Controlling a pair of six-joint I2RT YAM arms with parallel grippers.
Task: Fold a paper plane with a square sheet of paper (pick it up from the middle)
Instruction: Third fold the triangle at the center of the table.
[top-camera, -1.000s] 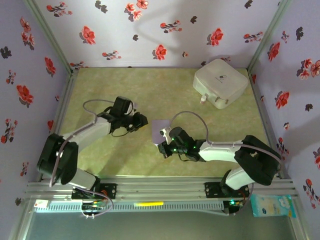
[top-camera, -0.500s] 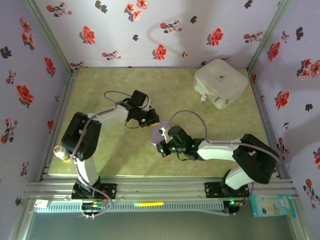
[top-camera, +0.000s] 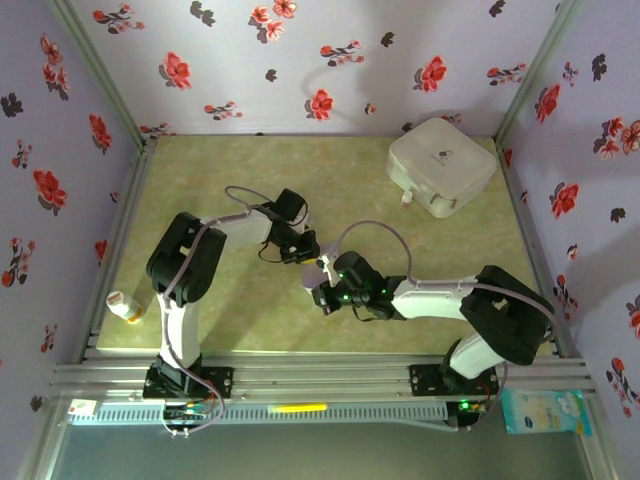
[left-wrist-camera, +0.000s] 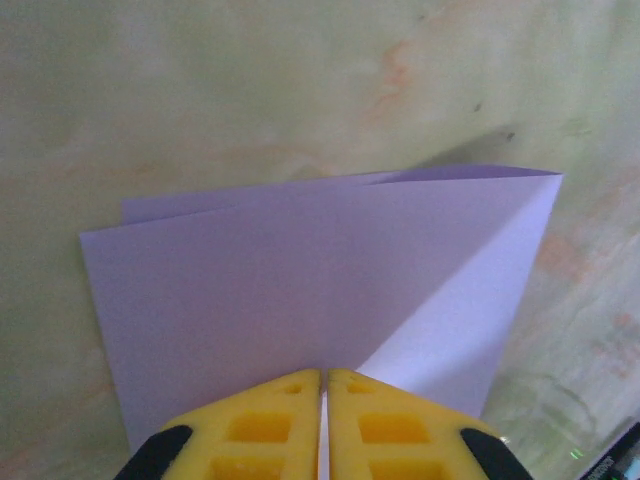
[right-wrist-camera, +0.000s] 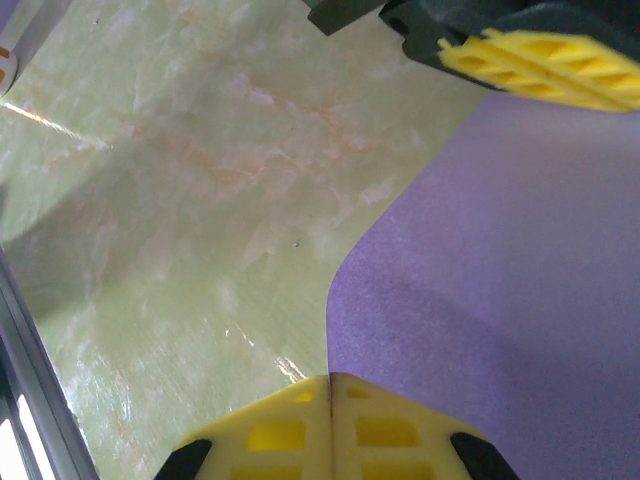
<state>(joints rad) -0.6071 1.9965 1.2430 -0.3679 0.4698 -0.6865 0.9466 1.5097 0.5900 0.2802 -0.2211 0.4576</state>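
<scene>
Square sheet of paper (top-camera: 314, 268) sits near the middle of the green marbled table (top-camera: 200, 170), a bit toward the near side. It is pale purple and plain. From above, only a small bit of it shows, between the 2 grippers.

In the left wrist view the square sheet of paper (left-wrist-camera: 320, 270) is folded over, so 2 layers show. The top layer does not line up with the bottom one, and a thin strip of the bottom layer peeks out along the far edge. The fold is at the right. A dark shadow lies on the table just past the far right corner. I cannot tell if the paper touches the table.

The left gripper (left-wrist-camera: 323, 375) is clenched and presses on top of the paper. Its yellow fingers (left-wrist-camera: 260, 425) are pressed almost together, with the paper lying under them. From above, the left gripper (top-camera: 306, 250) is at the far left side of the paper.

The right gripper (right-wrist-camera: 330, 378) is also clenched, and its 2 yellow fingers (right-wrist-camera: 270, 430) meet. The curved edge of the paper (right-wrist-camera: 500, 300) runs right into the line where they meet, so it is pinching the paper at that edge. One yellow finger of the left gripper (right-wrist-camera: 540, 62) shows at the far side of this view. From above, the right gripper (top-camera: 320, 292) is at the near side of the paper.

A white rounded box (top-camera: 441, 167) sits at the far right corner of the table, well apart from the paper. A small white and orange thing (top-camera: 124, 305) lies at the near left edge.
</scene>
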